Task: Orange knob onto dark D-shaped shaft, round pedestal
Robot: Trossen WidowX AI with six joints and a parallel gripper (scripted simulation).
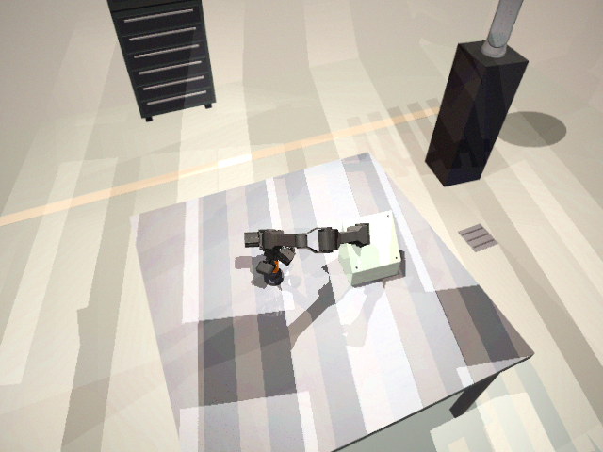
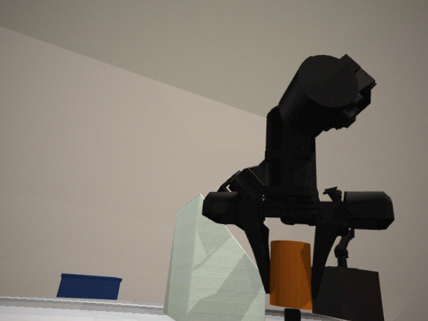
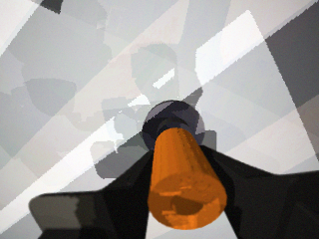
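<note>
My gripper (image 2: 291,276) (image 1: 274,266) (image 3: 175,151) is shut on the orange knob (image 2: 290,273) (image 3: 183,174) (image 1: 276,266), a plain orange cylinder held upright between the two dark fingers. In the exterior view the top of the dark shaft (image 2: 292,314) shows just under the knob's lower edge. In the wrist view the knob's far end covers the middle of the round dark pedestal (image 3: 151,119), and the shaft itself is hidden there. In the top view the pedestal (image 1: 274,280) sits on the table (image 1: 389,340) left of the arm's base.
The arm stands on a pale green box (image 1: 375,265) (image 2: 207,269) right of the pedestal. A dark cabinet (image 1: 163,53) and a tall black block (image 1: 472,111) (image 2: 349,293) stand on the floor beyond the table. A blue box (image 2: 89,285) shows far left.
</note>
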